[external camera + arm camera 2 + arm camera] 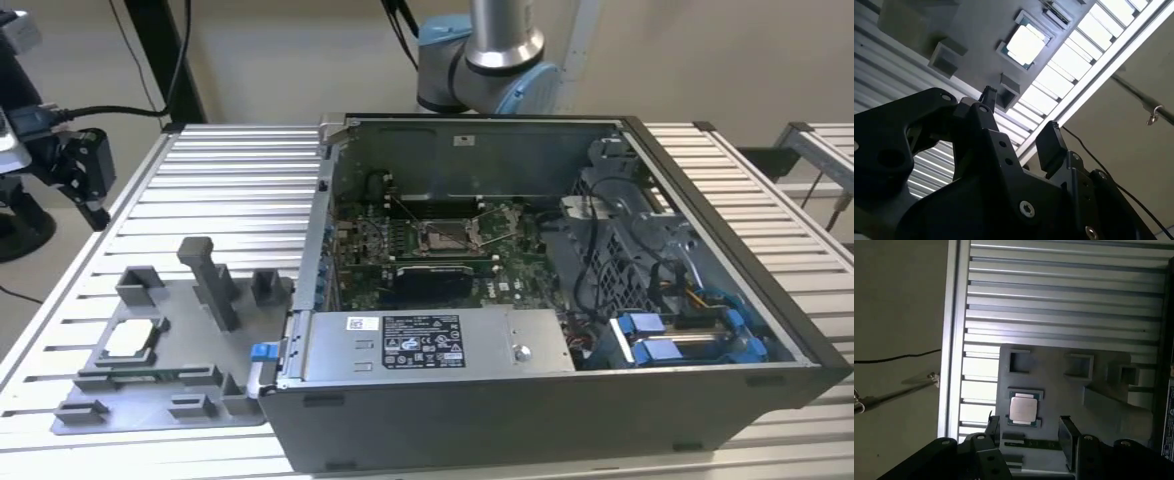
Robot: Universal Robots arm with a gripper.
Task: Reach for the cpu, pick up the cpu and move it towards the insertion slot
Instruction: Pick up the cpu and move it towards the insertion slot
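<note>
Gripper (pixel 1028 424), spread and empty, points toward cpu (pixel 1021 410) apparently seated in grey fixture plate (pixel 1054 390).

arm (pixel 497 45): silver tube, grey joint housing, light-blue end caps | hand (pixel 1020 112): matte black, angular blocky body | fingers (pixel 1049 147): two flat black pads with squared tips | fasteners: silver round-head screws (pixel 1027 208) in black housing

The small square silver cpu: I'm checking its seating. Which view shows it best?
First wrist view: the cpu lies face-on, unobstructed, in its grey fixture pocket. The second wrist view shows it skewed, glare-white; the exterior view, tiny and oblique.
</note>
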